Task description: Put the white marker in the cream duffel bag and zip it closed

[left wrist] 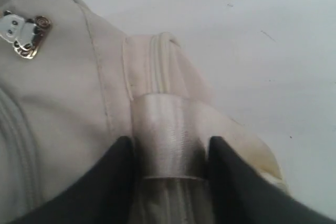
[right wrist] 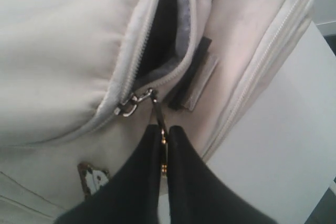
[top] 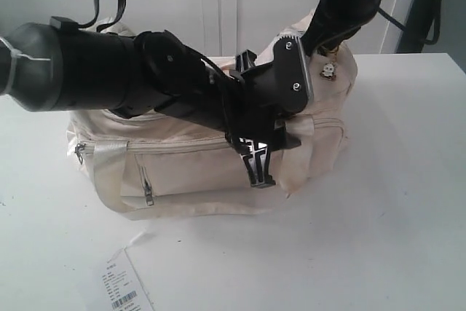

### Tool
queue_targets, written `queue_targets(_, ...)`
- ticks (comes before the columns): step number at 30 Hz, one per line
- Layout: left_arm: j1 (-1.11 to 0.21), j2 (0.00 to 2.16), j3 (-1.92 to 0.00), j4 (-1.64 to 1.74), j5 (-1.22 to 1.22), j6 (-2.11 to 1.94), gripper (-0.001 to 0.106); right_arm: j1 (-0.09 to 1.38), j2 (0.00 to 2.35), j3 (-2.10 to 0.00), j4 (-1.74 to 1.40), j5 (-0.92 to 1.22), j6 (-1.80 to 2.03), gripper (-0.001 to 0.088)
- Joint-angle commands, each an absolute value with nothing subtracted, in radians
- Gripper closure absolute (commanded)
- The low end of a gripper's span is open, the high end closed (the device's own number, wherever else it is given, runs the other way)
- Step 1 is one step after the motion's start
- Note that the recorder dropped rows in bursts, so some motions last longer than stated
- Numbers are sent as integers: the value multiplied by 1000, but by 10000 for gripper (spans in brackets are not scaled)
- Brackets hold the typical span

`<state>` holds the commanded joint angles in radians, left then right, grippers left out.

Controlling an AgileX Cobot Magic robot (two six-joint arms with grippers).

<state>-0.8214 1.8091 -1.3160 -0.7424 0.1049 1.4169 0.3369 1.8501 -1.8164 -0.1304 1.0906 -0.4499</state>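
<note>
While right end effector pinches zip pull | cream duffel bag gapes

1. A white table fills the lower part of the exterior view; its top is plain and matte, with a few tiny dark specks.
2. Behind the table's far edge stands a white wall of flat panels with thin vertical seams.
3. Above the table's far right corner, a dark upright strip breaks the white.
4. Light is bright and diffuse; shadows on the table are soft.
</note>
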Motion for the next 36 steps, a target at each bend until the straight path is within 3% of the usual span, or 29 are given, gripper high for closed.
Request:
queue_targets(1, -821, 1807, -1316, -742, 111, 1417, 1035, 337, 1850, -1816, -130, 1091, -450, 868)
queue_targets(3, -821, 1805, -1316, -740, 131, 1414, 1053, 337, 1850, -1816, -130, 1091, -450, 868)
queue_targets(16, -821, 1757, -1316, -738, 293, 1414, 1053, 337, 1850, -1816, -132, 1003, -450, 868)
queue_targets(36, -821, 1744, -1284, -738, 301, 1414, 1053, 316, 1909, -1819, -135, 800, -446, 868)
